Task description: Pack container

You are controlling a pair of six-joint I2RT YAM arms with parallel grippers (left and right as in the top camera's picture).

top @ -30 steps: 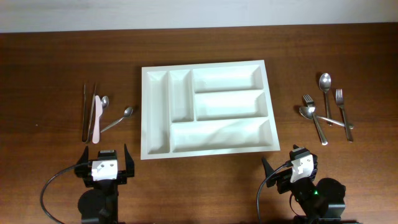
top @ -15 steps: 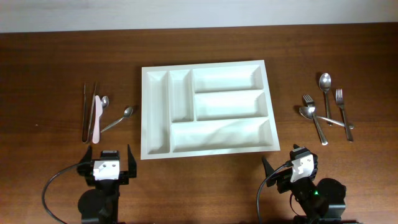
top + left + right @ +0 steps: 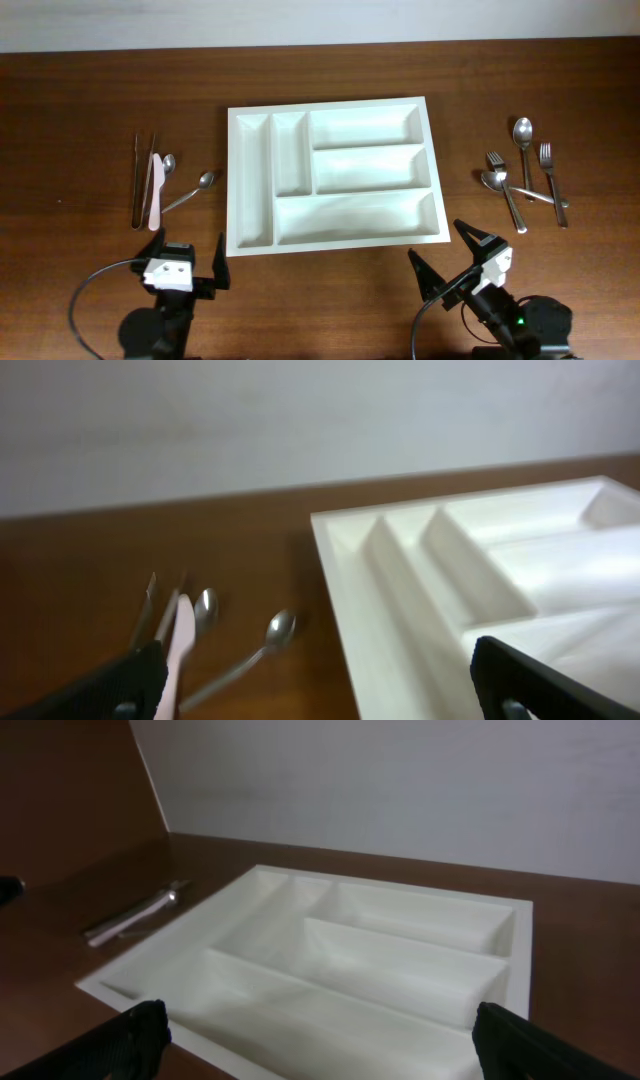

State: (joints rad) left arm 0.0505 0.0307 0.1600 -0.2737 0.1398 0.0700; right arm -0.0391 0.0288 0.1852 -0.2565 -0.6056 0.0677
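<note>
The white five-compartment container (image 3: 232,180) lies empty at the table's middle. It also shows in the left wrist view (image 3: 345,590) and the right wrist view (image 3: 522,970). My left gripper (image 3: 182,264) is open and empty near the front edge, just left of the container's front left corner. In its wrist view its fingers (image 3: 320,695) frame the container's left edge. My right gripper (image 3: 445,255) is open and empty below the container's front right corner, angled towards it. Its fingers (image 3: 320,1045) span the container's near side.
Left of the container lie metal tongs (image 3: 138,180), a pink knife (image 3: 155,190) and two spoons (image 3: 168,163) (image 3: 192,188). To its right lie two spoons (image 3: 523,135) (image 3: 493,181) and two forks (image 3: 551,180) (image 3: 507,192), partly overlapping.
My right gripper has swung left to face the container. My left gripper has shifted slightly right. The container and utensils have not moved.
</note>
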